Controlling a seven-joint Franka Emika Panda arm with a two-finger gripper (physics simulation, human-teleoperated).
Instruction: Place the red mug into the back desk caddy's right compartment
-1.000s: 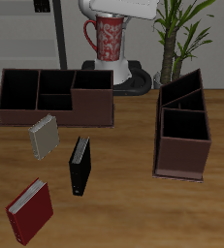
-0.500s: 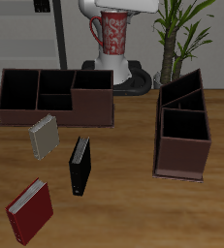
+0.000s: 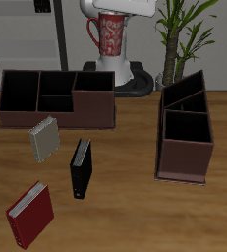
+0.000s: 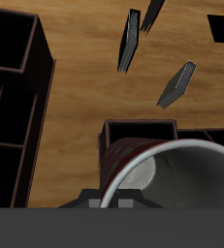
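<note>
The red mug (image 3: 111, 34), with its pale pattern and loop handle, hangs upright high at the back of the table, in front of the white robot base. My gripper (image 3: 113, 13) is shut on its rim and mostly hidden. In the wrist view the mug (image 4: 131, 160) fills the foreground under the gripper (image 4: 121, 197). The back desk caddy (image 3: 56, 110) is the long, low dark-brown box below and in front of the mug. Its right compartment (image 3: 92, 83) is the square end section closest to the mug, and it shows just past the mug in the wrist view (image 4: 143, 129).
A taller slanted-wall caddy (image 3: 186, 128) stands at the other side of the table. A grey book (image 3: 44, 138), a black book (image 3: 81, 168) and a red book (image 3: 30, 216) stand in front of the long caddy. A potted plant (image 3: 179, 34) stands at the back.
The mug has risen slightly and shifted a little sideways with the gripper. Nothing on the table has moved.
</note>
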